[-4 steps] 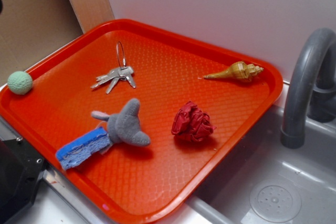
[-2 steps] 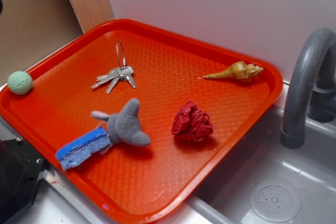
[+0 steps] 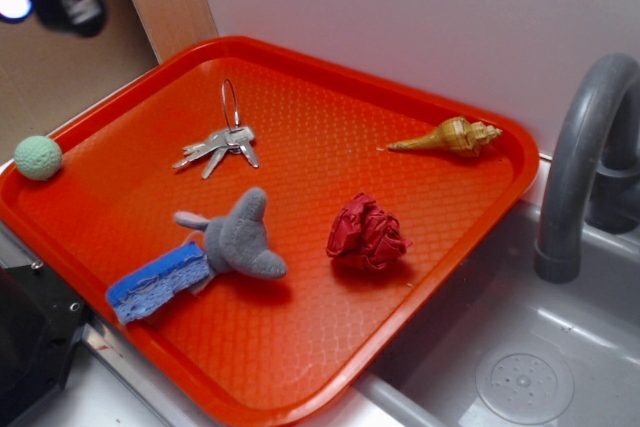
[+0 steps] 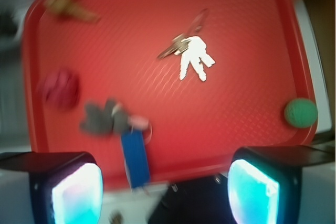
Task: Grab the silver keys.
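exterior | silver keys [image 3: 218,151]: flat metal, wire ring | tray [image 3: 330,137]: pebbled orange plastic

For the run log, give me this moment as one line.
phase: approach | end effector: open, high above tray, holding nothing | silver keys: flat on tray, untouched | grasp: not yet begun

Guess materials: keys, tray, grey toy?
Silver keys: metal, by the bright silvery sheen; they glare white in the wrist view. Tray: looks like moulded plastic, glossy orange-red with a fine pebbled grid and smooth rim. Grey toy: soft plush fabric, matte and fuzzy, no shine.
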{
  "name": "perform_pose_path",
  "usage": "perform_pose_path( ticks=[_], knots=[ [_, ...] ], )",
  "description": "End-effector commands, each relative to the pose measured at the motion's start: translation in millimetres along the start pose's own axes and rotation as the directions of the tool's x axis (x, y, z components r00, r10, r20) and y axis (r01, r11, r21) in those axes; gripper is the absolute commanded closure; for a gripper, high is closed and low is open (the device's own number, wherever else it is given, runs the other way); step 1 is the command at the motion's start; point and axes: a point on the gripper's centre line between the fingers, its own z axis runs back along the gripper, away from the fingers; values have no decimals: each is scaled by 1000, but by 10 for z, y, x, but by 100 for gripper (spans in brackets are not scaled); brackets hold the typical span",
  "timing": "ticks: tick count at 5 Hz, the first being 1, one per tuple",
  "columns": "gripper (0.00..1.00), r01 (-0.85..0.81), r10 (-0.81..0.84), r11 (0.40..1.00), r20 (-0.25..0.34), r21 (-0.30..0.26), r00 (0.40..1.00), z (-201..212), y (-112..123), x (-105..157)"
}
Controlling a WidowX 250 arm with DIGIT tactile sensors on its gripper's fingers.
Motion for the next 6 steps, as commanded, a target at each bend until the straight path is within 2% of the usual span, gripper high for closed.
perform_pose_path(
  ticks=[1,2,3,4,5,6],
  knots=[
    [0,-390,394,918,63,-69,917,-290,143,375],
    [0,-362,364,930,33,-60,931,-509,67,655],
    [0,-346,346,938,-7,-28,938,-859,149,978],
    [0,-355,355,935,6,-3,935,-1089,318,1216],
    [0,-355,354,933,18,62,935,-1401,520,1421],
    [0,-374,372,925,34,71,927,-1586,518,1433]
  ],
)
